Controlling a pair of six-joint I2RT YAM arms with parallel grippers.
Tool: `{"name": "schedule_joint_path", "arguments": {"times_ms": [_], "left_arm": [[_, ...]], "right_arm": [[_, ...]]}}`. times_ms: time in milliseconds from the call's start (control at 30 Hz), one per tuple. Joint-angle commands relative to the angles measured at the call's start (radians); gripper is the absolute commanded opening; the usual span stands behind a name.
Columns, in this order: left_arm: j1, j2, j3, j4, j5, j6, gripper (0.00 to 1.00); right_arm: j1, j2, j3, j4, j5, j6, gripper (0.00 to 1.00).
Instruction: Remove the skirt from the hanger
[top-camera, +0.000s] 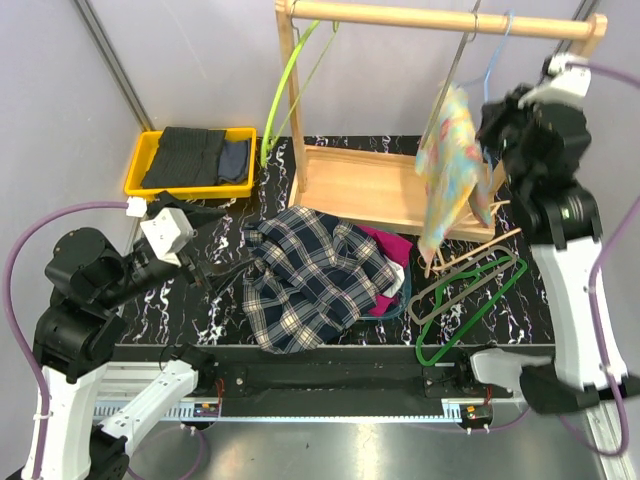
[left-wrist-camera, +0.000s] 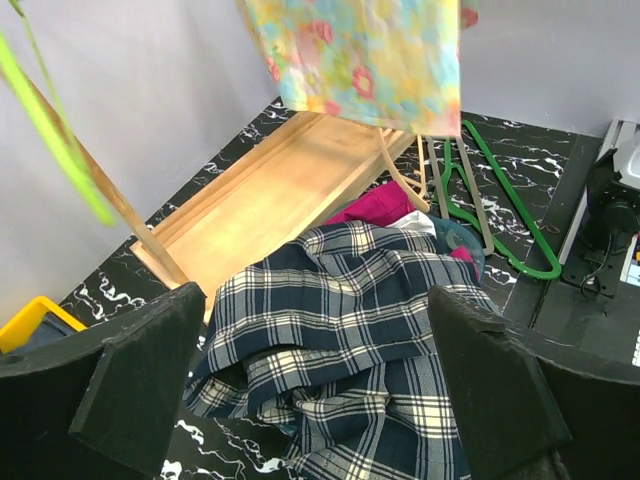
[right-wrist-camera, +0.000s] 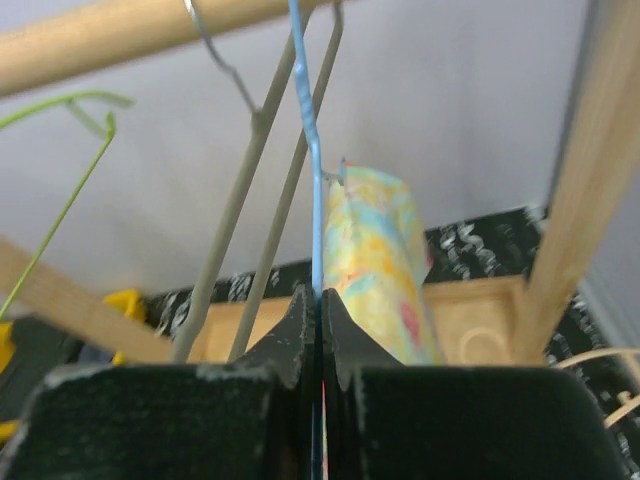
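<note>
A black, white-veined marble-pattern table (top-camera: 225, 305) carries everything. At its far left corner sits a yellow plastic tray (top-camera: 137, 172) of dark folded clothes. A pale wooden rack base (top-camera: 370, 190) stands along the far edge. A navy-and-white plaid fabric heap (top-camera: 305, 280) lies mid-table, touching a magenta garment (top-camera: 392, 245). Toward the near right corner lie a green wire hanger (left-wrist-camera: 540, 270) and a grey hanger (top-camera: 440, 290).

Skirt (top-camera: 450, 170): light fabric with a pastel floral print in yellow, blue and pink. It hangs folded and narrow, tilted, its lower edge well above the wooden base board. It is still on its hanger.

Hanger (right-wrist-camera: 303, 100): thin blue wire, hooked over the wooden rail (top-camera: 420, 17) near its right end, upright.
</note>
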Motion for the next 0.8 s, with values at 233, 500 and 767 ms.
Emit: {"name": "schedule_joint_path", "arguments": {"times_ms": [233,500,767], "left_arm": [[0.004,0.088,0.012,0.14,0.119,-0.118,0.99],[0.004,0.114,0.031,0.195,0.122,-0.178,0.99],[0.004,0.074,0.02,0.169,0.09,-0.156,0.99]], "right_arm": [[0.012,-0.413,-0.253,-0.214,-0.566,0.178,0.0],[0.03,-0.23,0.011,-0.253,-0.366,-0.008,0.0],[0.043,-0.019,0.235,-0.187,-0.215,-0.088,0.0]]}}
